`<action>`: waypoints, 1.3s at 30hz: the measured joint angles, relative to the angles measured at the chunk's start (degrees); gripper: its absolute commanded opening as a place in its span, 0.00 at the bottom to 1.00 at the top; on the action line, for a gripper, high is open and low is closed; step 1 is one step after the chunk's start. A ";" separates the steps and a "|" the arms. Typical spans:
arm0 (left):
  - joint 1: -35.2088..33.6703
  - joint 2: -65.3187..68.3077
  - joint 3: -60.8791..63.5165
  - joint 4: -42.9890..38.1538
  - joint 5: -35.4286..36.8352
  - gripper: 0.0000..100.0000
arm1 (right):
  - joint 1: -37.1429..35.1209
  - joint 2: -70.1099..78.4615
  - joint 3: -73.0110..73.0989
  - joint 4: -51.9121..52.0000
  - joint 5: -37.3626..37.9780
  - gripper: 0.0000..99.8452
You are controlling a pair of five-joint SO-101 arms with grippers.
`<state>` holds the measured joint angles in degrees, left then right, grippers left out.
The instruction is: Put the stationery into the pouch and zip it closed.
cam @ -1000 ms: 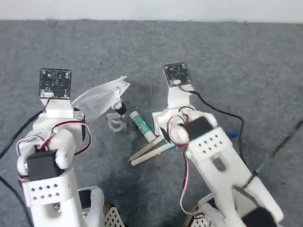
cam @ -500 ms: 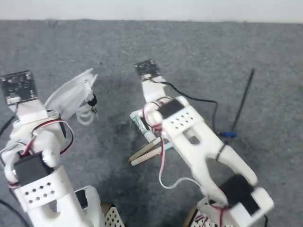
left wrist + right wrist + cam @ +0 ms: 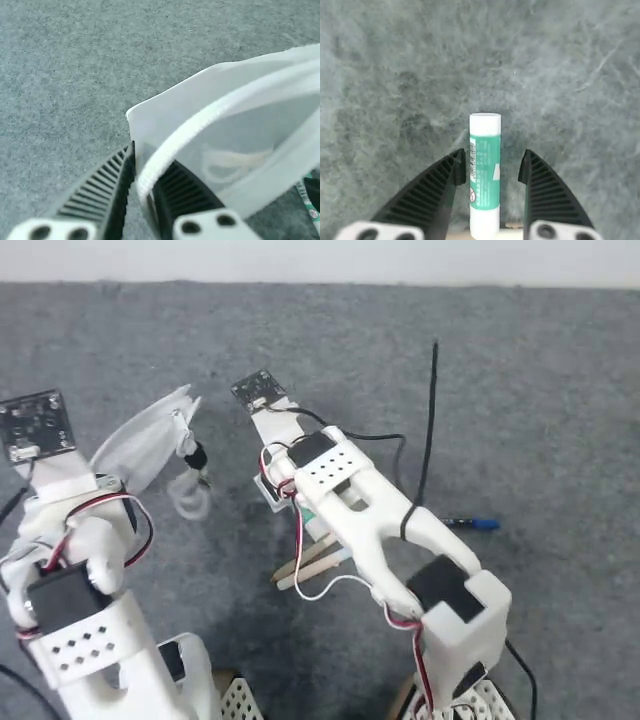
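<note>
Glue stick [image 3: 485,150]: straddled by right gripper [image 3: 492,161], fingers spread to either side, tube nearer one finger. Lay flat on grey mat [image 3: 395,60], near two flat sticks [image 3: 305,562]. Farther off, pouch [image 3: 240,115] rim pinched in left gripper [image 3: 145,170], mouth gaping. Probably called for centring first, then lowering and closing squarely across the tube, to prevent rolling or slipping.

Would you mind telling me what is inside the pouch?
Through the translucent wall of the pouch a pale looped shape shows; whether it is inside or behind, I cannot tell. The left claw, shut on the rim, covers that corner. The glue stick lies outside, on the table.
</note>
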<state>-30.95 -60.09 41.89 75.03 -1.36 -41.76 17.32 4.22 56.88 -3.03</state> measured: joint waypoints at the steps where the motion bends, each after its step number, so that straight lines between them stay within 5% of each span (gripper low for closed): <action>1: 0.00 0.00 0.00 0.00 0.00 0.01 | 0.00 0.62 -0.26 0.00 0.09 0.18; 15: 0.00 0.00 0.00 0.00 0.00 0.01 | -0.53 7.47 -1.93 0.00 1.58 0.18; 26: 0.00 0.00 0.00 0.00 0.00 0.01 | -0.26 9.85 -3.34 0.00 1.67 0.01; 39: 0.00 0.00 0.00 0.00 0.00 0.01 | -0.35 9.93 -3.87 5.63 -2.02 0.01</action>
<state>-30.95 -60.09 41.89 75.03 -1.36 -42.11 27.25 0.35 62.51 -5.05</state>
